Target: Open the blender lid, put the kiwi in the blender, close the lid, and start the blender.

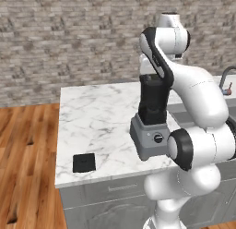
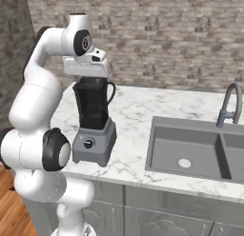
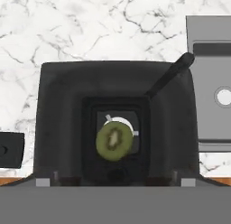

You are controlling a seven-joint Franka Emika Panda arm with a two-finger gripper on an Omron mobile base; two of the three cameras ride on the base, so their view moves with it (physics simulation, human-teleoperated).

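While the pincer [image 2: 93, 78] stands wide, kiwi [image 3: 114, 141] loose below it inside the blender [image 2: 94, 123].

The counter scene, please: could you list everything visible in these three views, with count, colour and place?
blender: one, grey base with dark knob, black open-topped jar, on the counter near its front edge
kiwi: one, green cut face, down inside the jar, seen from the hand view
lid: one, black, flat on the counter's front left corner, apart from the blender
counter: one, white marble, over grey cabinets
sink: one, grey, set in the counter right of the blender
tap: one, grey, behind the sink
wall: one, brick, behind the counter
floor: wood, left of the counter
gripper: one, white, directly above the jar
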